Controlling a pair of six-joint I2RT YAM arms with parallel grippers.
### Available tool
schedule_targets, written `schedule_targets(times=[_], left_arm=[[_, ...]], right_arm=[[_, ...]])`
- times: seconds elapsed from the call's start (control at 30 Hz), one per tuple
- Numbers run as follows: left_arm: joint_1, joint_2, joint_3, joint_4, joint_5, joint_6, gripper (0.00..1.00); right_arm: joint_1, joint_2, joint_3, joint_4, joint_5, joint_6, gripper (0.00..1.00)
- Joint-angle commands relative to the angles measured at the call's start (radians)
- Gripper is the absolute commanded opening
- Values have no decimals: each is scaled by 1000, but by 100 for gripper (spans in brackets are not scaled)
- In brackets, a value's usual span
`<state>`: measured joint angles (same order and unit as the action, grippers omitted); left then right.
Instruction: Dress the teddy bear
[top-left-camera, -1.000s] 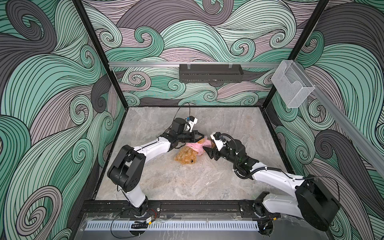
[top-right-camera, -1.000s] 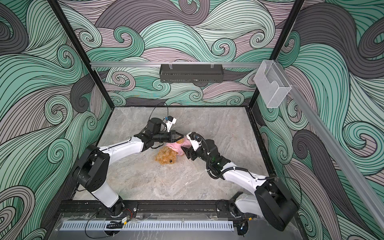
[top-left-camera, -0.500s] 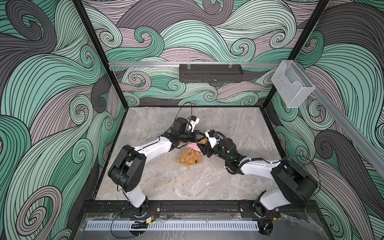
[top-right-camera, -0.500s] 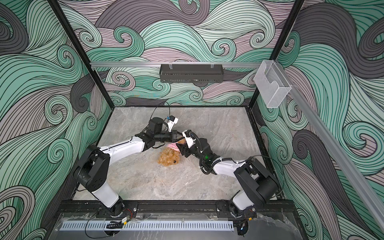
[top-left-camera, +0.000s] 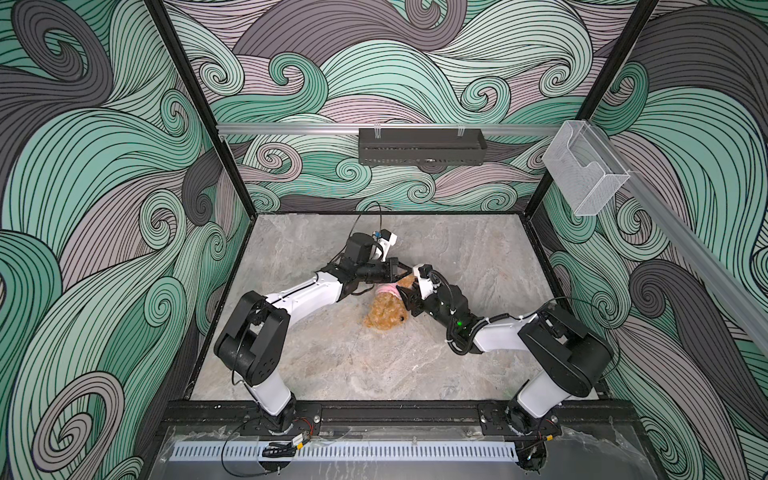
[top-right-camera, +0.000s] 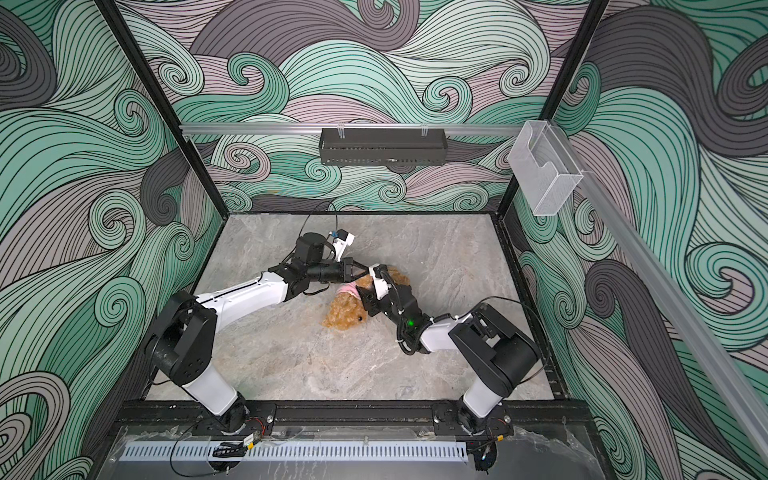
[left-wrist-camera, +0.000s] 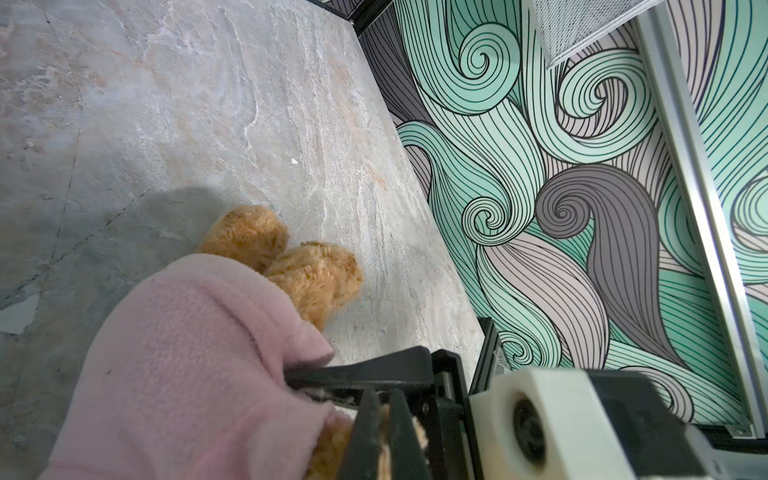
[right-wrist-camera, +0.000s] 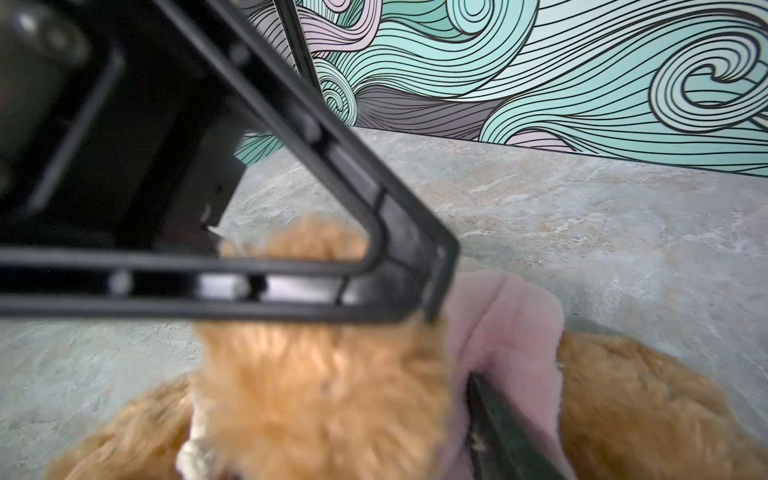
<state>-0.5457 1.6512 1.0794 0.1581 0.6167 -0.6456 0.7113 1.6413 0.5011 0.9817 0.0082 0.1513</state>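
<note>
Table (top-left-camera: 332, 365) seen as grey marble, arm bases at the near edge. Bear (top-left-camera: 384, 311) is laid about mid-table in both top views (top-right-camera: 345, 316), head at the near end, feet at the far end, dark nose turned to the right.

Right gripper (top-left-camera: 405, 297) is placed on the bear's right side, just behind the head, at the body. One dark finger (right-wrist-camera: 498, 432) is tucked into a fold of the garment (right-wrist-camera: 511, 332); the second finger is spread apart from it, not pinching.

Garment (top-left-camera: 388, 288) is pink fleece, bunched round the bear's body between head and feet, legs sticking out uncovered past its far edge in the left wrist view (left-wrist-camera: 187, 353).

Left gripper (top-left-camera: 409, 272) is brought in from the left, just far of the garment. Its fingers (left-wrist-camera: 365, 432) are pressed together, pinching the garment's edge, with tan fur right against them. Both grippers' tips nearly meet over the bear.

Farther back, a black tray (top-left-camera: 422, 145) is hung on the far wall rail and a clear box (top-left-camera: 582, 166) on the right wall.
</note>
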Motion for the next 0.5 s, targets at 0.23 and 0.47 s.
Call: schedule_targets(times=[0.23, 0.47], left_arm=[[14, -59, 65, 0, 48, 63, 0], [19, -3, 63, -38, 45, 167, 0]], right_arm=[[1, -50, -52, -174, 82, -48, 66], [-13, -327, -21, -425, 46, -137, 74]])
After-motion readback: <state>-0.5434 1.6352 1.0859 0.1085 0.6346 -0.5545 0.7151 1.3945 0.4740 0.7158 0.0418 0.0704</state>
